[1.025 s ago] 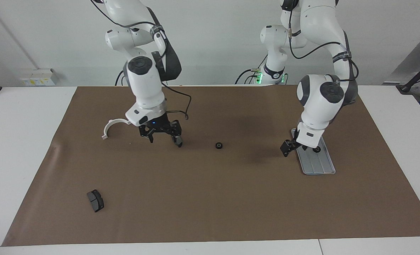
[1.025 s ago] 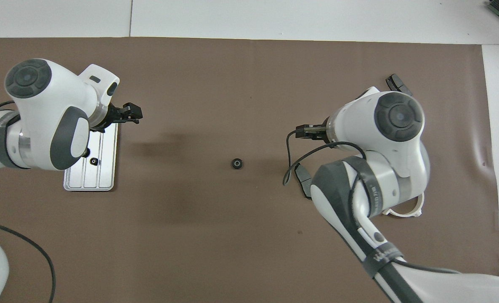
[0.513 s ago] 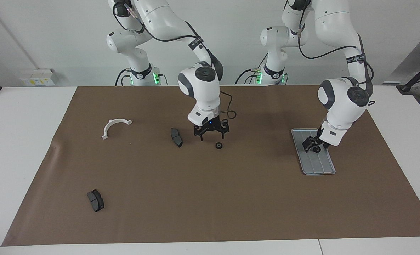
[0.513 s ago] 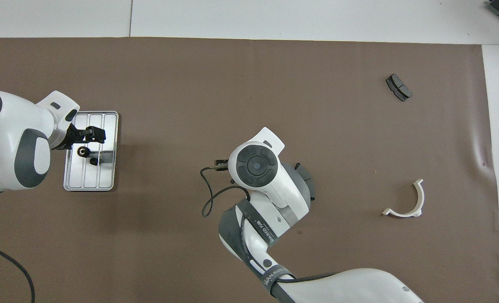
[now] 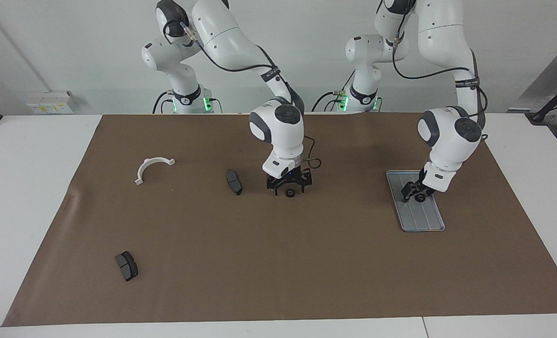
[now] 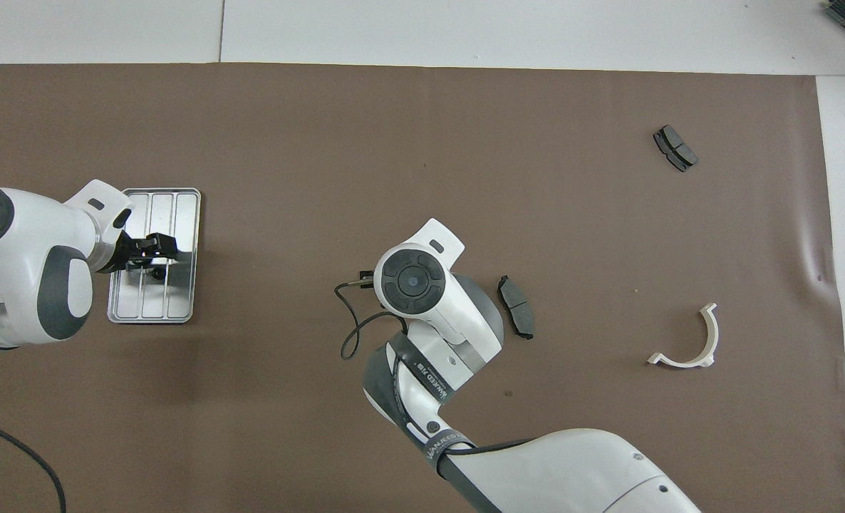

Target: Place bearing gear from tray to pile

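Note:
The silver-grey tray [image 5: 421, 219] [image 6: 182, 211] lies at the left arm's end of the brown mat. Two small black bearing gears rest on it. My left gripper [image 5: 413, 192] [image 6: 149, 249] is down on the tray right at one of them, jaws open. Of the pile, a single black gear [image 5: 289, 192] shows, lying on the mat at mid-table. My right gripper [image 5: 289, 187] hangs low over it, open, one finger on each side. In the overhead view the right wrist hides this gear.
One dark brake pad [image 5: 234, 182] [image 6: 517, 316] lies beside the middle gear, toward the right arm's end. Another brake pad [image 5: 127, 265] [image 6: 675, 147] lies farther from the robots. A white curved bracket [image 5: 152, 168] [image 6: 690, 342] lies at the right arm's end.
My right arm swung from beside the white bracket to mid-table and dropped over the lone gear, uncovering a brake pad. My left gripper moved over the tray and sank to a gear there.

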You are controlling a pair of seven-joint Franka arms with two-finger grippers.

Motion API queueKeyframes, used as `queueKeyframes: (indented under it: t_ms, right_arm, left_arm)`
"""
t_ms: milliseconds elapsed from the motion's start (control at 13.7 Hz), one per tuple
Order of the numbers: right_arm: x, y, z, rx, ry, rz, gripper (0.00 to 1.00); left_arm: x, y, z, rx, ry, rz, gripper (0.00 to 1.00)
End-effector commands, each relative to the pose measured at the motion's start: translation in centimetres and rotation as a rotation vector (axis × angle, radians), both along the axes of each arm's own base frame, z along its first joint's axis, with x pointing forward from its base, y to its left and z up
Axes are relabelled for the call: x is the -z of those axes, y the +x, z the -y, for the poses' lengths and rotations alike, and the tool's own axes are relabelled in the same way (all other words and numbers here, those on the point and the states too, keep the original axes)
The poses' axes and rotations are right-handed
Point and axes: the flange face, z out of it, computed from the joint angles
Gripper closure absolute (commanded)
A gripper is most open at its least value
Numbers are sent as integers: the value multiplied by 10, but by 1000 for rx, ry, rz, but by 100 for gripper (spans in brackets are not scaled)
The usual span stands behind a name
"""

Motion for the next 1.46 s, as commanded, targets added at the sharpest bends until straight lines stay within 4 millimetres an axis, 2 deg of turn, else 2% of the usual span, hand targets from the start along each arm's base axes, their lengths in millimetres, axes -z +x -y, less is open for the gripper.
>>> queueKeyframes:
  t_ms: [0, 73, 220, 366, 439, 586, 732, 806, 879, 952, 1025, 1099, 1172, 1245, 1392]
  right_arm:
    - [0, 1, -2, -9, -13, 21, 7]
    - [2, -6, -9, -25, -18, 18, 16]
    - [7, -9, -8, -43, -39, 22, 45]
    - [6, -11, -9, -52, -45, 27, 78]
    - [6, -11, -9, -54, -47, 28, 98]
    - [5, -10, -9, -60, -51, 32, 100]
    - [0, -6, -8, -52, -56, 28, 100]
    - [-6, -3, -4, -46, -71, 18, 100]
    - [-20, 3, 3, -34, -78, 16, 100]
    - [-46, 8, 17, -15, -72, 24, 100]
    - [-69, 18, 40, 15, -72, 24, 100]
    - [-97, 28, 66, 38, -73, 24, 100]
    - [-115, 40, 101, 29, -85, 16, 100]
    - [-126, 52, 136, 15, -89, 5, 100]
    - [-130, 71, 205, -10, -114, -33, 100]
  left_arm:
    - [-4, -7, -2, 6, 6, 20, 30]
    - [-4, -6, -2, 7, 6, 20, 42]
    - [-4, -6, -3, 6, 6, 19, 65]
    - [-5, -5, -2, 7, 6, 19, 82]
    - [-6, -4, -3, 6, 6, 19, 88]
    - [-11, 4, -2, 7, 7, 23, 98]
    - [-28, 24, 6, 22, 8, 30, 100]
    - [-44, 35, 9, 23, 8, 28, 100]
    - [-55, 45, 12, 24, 8, 21, 100]
    - [-66, 53, 16, 30, 5, 19, 100]
    - [-75, 58, 30, 43, 0, 24, 100]
    - [-79, 58, 54, 28, -4, 25, 100]
    - [-80, 57, 77, -20, -9, 27, 100]
    - [-80, 54, 102, -56, -14, 28, 100]
    - [-80, 42, 171, -94, -24, 32, 100]
